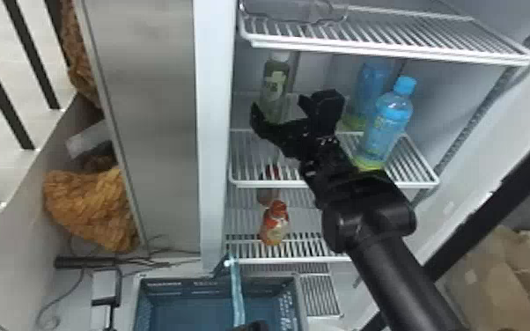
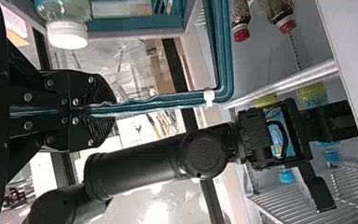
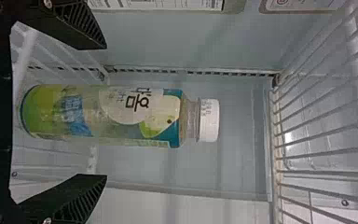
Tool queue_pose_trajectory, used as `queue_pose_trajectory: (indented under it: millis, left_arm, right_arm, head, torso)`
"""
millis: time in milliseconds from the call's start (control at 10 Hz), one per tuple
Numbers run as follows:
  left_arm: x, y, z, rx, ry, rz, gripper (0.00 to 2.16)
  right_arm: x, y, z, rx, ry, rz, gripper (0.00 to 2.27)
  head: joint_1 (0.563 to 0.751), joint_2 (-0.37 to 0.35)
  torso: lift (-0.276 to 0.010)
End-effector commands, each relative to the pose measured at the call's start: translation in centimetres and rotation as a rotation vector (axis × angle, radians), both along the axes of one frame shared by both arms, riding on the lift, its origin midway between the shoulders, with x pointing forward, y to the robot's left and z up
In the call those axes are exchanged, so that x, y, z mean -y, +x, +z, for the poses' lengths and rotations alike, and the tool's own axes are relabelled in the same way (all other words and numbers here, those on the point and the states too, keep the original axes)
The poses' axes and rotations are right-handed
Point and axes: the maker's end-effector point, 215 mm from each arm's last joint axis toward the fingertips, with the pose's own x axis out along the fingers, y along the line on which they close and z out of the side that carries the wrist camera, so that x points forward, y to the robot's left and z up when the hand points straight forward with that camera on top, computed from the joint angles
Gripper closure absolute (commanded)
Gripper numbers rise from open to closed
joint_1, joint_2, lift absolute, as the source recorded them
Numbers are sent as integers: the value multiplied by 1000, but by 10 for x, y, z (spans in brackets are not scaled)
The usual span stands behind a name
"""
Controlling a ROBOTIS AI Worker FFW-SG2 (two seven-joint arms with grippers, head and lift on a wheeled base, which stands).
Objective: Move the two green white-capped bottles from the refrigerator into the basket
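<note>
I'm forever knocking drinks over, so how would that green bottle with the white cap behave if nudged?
Standing tall and narrow, the green bottle would probably tip if pushed near its white cap. Its rounded body might well roll once down. The smooth-looking sides could be slightly slippery.

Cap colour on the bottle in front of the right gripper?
White cap; shows best in the right wrist view.
</note>
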Motion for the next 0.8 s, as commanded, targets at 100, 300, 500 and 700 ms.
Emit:
queue_pose_trajectory:
  millis: [100,300,500,700]
  left_arm:
    - [0,1,-1,-1,2,1,1176]
    - [0,2,0,1,2,0,1176]
    - [1,3,0,3,1,-3,1176]
    - [2,4,0,3,0,-3,1176]
  right_arm:
    - [1,10,-1,-8,-14,-12,44]
    - [-7,19,1,-6,-41,-7,44]
    - [-6,29,6,0,-55,-12,50]
    - [-4,35,9,0,-64,-27,142]
  head:
    - [695,-158]
    - [695,-156]
    - [695,-149]
    - [695,-148]
  torso:
    - [-4]
    - [-4]
    - [-4]
    - [-4]
